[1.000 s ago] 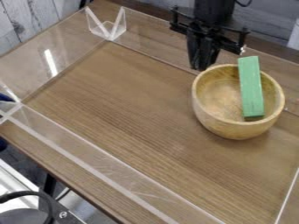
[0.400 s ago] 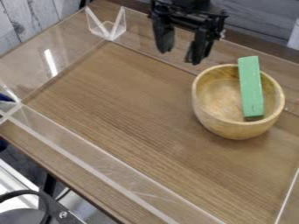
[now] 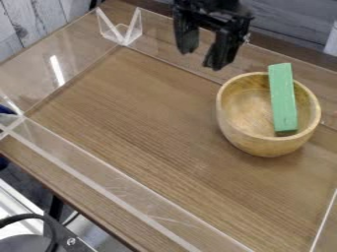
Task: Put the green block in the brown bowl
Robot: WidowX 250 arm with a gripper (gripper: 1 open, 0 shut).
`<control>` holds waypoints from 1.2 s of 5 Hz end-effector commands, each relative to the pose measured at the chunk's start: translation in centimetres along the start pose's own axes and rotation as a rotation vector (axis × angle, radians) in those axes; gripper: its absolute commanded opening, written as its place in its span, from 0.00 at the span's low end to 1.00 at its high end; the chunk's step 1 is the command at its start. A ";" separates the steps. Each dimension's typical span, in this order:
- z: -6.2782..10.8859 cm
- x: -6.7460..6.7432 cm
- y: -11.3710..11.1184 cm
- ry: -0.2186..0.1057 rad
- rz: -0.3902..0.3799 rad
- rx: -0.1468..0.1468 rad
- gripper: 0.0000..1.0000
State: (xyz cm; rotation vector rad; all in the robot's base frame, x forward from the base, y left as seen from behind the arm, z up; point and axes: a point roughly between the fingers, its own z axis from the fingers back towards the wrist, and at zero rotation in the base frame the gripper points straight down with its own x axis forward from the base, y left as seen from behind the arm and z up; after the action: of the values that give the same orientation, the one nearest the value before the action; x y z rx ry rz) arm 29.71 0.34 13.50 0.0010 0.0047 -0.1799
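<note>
The green block [image 3: 282,98] is a long bright green bar lying in the brown bowl [image 3: 245,134], its far end propped on the bowl's rear rim. The round tan wooden bowl stands at the right side of the table. My gripper [image 3: 203,46] hangs up and to the left of the bowl, clear of it, pointing down. Its two dark fingers [image 3: 219,49] stand apart with nothing between them.
A wooden tabletop [image 3: 145,138] is ringed by low clear acrylic walls [image 3: 79,167]. A clear acrylic bracket [image 3: 118,28] stands at the back left corner. A dark cable loop [image 3: 46,236] lies below the front left edge.
The gripper was shut just beside the bowl's rear left rim. It has opened and moved up and to the left, away from the bowl. Block and bowl stay put.
</note>
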 end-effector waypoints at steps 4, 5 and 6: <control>4.2 0.0 -2.7 -0.103 -0.037 0.052 1.00; 4.1 -0.2 -4.1 -0.077 -0.045 0.076 1.00; 3.8 0.0 -3.7 -0.076 -0.036 0.084 1.00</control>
State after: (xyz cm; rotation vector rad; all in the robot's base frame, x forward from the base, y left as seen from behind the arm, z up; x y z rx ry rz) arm 28.40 -3.36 15.52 0.0780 -0.0089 -0.2274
